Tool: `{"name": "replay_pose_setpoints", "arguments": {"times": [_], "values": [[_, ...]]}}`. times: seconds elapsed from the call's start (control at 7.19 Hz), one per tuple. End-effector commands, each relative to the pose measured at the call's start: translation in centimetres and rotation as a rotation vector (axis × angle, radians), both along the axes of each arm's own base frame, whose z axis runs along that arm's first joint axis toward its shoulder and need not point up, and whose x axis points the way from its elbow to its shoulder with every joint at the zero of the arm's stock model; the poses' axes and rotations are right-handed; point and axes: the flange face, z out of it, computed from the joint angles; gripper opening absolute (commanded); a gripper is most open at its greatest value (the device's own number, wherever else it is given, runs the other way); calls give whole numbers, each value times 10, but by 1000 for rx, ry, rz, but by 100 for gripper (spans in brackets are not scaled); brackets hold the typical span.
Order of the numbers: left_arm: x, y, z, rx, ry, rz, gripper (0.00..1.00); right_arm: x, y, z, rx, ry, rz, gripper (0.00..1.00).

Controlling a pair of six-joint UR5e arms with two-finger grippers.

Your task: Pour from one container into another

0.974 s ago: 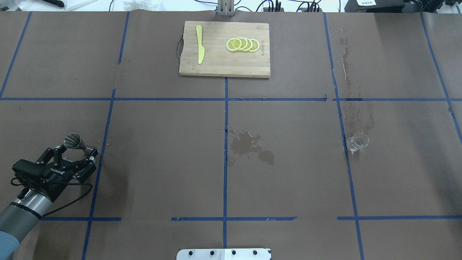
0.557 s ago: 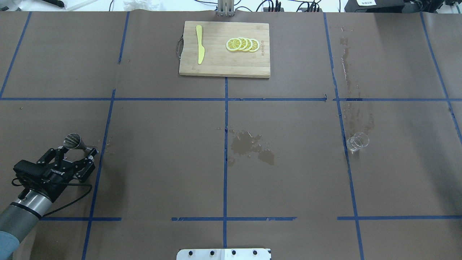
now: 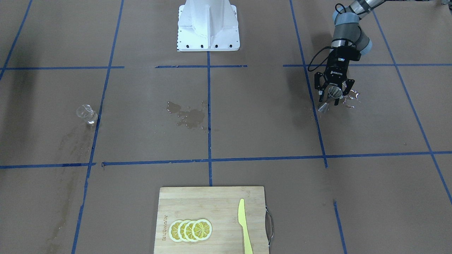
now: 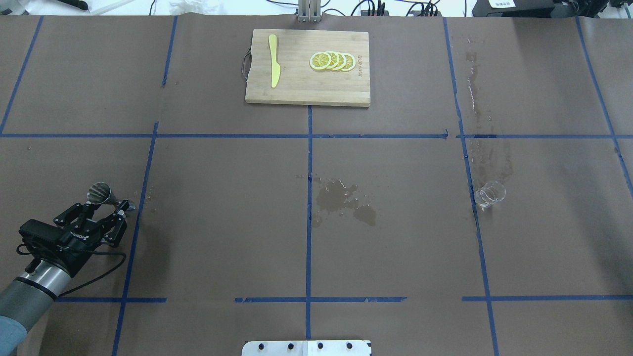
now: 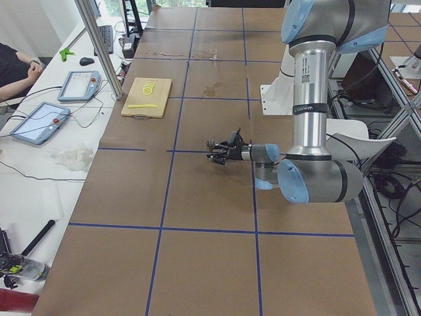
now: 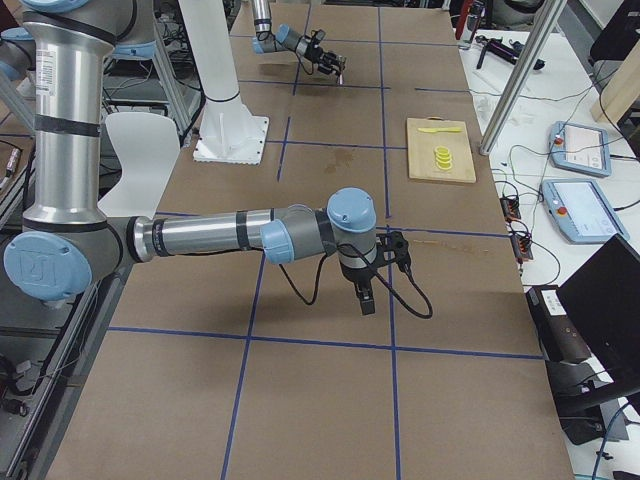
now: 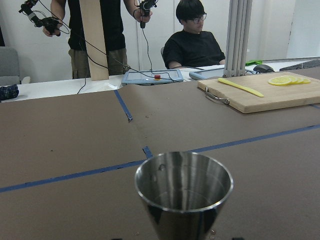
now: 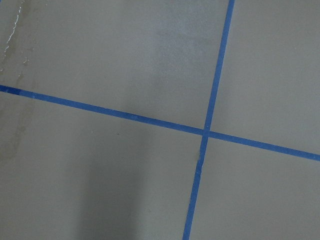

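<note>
The steel jigger (image 4: 106,195) stands upright on its lower cone near the tabletop's (image 4: 222,222) left edge, toward the robot's side. The left gripper (image 4: 105,207) lies low just behind it with its fingers partly open and clamping nothing; whether a fingertip brushes the jigger's foot I cannot tell. The left wrist view is squarely on the jigger's open mouth, level and centred, which suits an arm lined up on it, either to take it by the waist or to leave it standing there. Whether it holds any liquid cannot be made out. The clear glass cup (image 4: 489,194) sits well apart in the tabletop's right half, just beside a blue tape line (image 4: 474,217), with damp streaks (image 4: 474,94) on the paper running from it toward the far edge. That split looks deliberate, each vessel being on the side of the arm meant to handle it. The wet patch (image 4: 343,200) at the tabletop's middle marks ground both arms could likely reach. The right gripper (image 6: 364,298) hangs pointing down over bare paper, away from the cup, and its fingers are wide open. With neither vessel lifted, no pour is under way. A cutting board (image 4: 307,89) with lemon slices (image 4: 332,61) and a yellow knife (image 4: 273,60) lies at the far edge's middle, out of the working lane.
</note>
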Motion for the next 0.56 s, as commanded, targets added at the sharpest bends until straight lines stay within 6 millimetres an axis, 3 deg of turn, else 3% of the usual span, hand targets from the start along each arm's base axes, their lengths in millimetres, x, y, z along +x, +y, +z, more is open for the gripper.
{"name": "replay_pose_setpoints", "arguments": {"times": [0.0,0.14,0.28,0.42], "values": [[0,0,0,0,1,0,61,0,0,0,0,0,0,100],[0,0,0,0,1,0,61,0,0,0,1,0,-1,100],[0,0,1,0,-2,2,53,0,0,0,1,0,-1,100],[0,0,6,-2,-13,-1,25,0,0,0,1,0,-1,100]]}}
